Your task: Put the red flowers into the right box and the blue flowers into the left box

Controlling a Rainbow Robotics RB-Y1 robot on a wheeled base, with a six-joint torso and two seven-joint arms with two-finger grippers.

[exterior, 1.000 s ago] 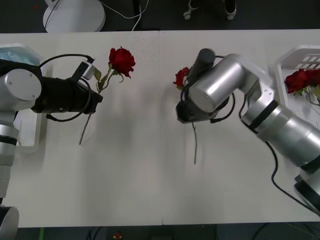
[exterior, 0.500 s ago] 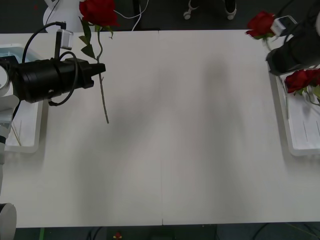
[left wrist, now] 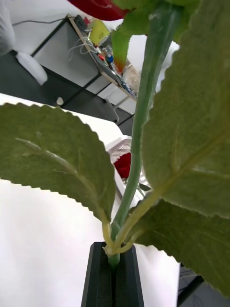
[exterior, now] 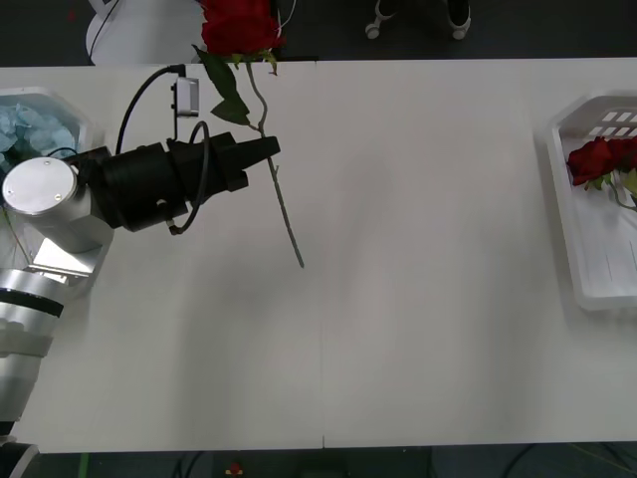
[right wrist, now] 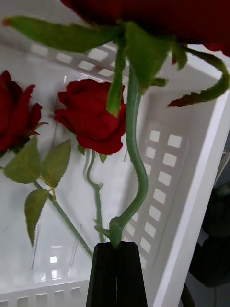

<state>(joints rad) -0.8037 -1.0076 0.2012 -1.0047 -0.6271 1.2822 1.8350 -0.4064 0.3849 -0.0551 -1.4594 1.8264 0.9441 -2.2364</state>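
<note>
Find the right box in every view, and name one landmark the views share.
Front view: the right box sits at the table's right edge.
Right wrist view: its slotted wall stands behind the red flower gripped by the right tool.
Left wrist view: far off, behind the left tool's flower stem.
Shared landmark: red flowers lying inside it.

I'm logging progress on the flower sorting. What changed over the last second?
Both grippers lifted their roses off the table. The left gripper now carries its rose rightward; the right gripper took its rose over the right box. Two roses there stayed put.
</note>
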